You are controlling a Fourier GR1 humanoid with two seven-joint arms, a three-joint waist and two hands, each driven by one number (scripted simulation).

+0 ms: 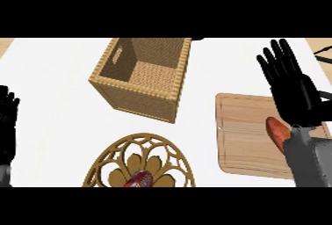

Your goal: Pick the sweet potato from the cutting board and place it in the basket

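Sweet potato [277, 130]: orange-red, lying on the cutting board, near its right side; partly hidden behind the right wrist; not held by anything
Cutting board [243, 132]: pale wood, rounded corners, flat on the white counter at the view's right; well apart from the basket
Basket [144, 74]: woven, tan, box-shaped, open at the top, with a handle slot in its left wall; standing upper centre on the counter; nothing visible inside
Right hand [295, 94]: black, fingers straight and spread, pointing toward the far edge; over the board's upper right corner, just above the sweet potato; curled round nothing
Left hand [6, 118]: black, at the view's left edge; fingers up and relaxed, resting, holding nothing
Trivet [113, 162]: round, golden, with openwork petal pattern; at the lower centre, in front of the basket
Red object [138, 180]: small, red and silver, on the trivet's middle, cut off at the bottom; kind impossible to tell
Counter [58, 70]: white, plain
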